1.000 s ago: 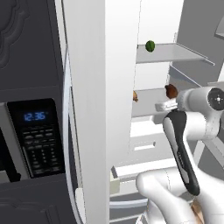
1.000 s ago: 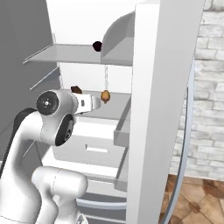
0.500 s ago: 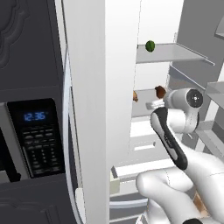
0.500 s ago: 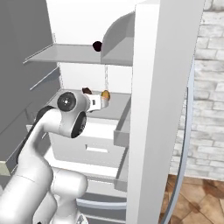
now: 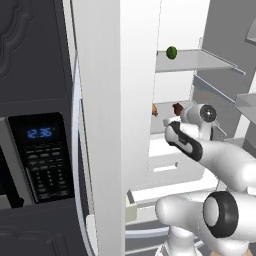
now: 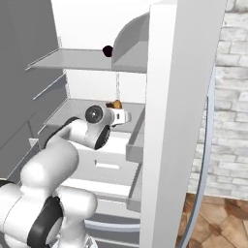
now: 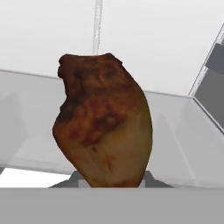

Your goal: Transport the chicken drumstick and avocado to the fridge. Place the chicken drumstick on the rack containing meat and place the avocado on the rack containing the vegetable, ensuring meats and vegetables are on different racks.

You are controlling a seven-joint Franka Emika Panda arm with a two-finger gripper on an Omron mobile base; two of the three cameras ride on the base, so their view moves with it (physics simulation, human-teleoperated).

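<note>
Showing fridge (image 5: 115,100) open | white inside | grey shelves | brick wall (image 6: 232,111)

Rough, mottled brown crust on the chicken drumstick (image 7: 105,127), smooth matt pale-grey shelves (image 5: 192,60) in the fridge (image 5: 115,100) with its plain white walls, matt dark-grey front, rough pale brick wall (image 6: 232,97)

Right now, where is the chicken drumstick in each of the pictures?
Left base view: chicken drumstick right of the middle, at the arm's tip.
Right base view: small brown bit just above the white hand, hard to make out.
Hand view: big, in the centre.
Shared landmark: the lower shelf beneath it.
</note>
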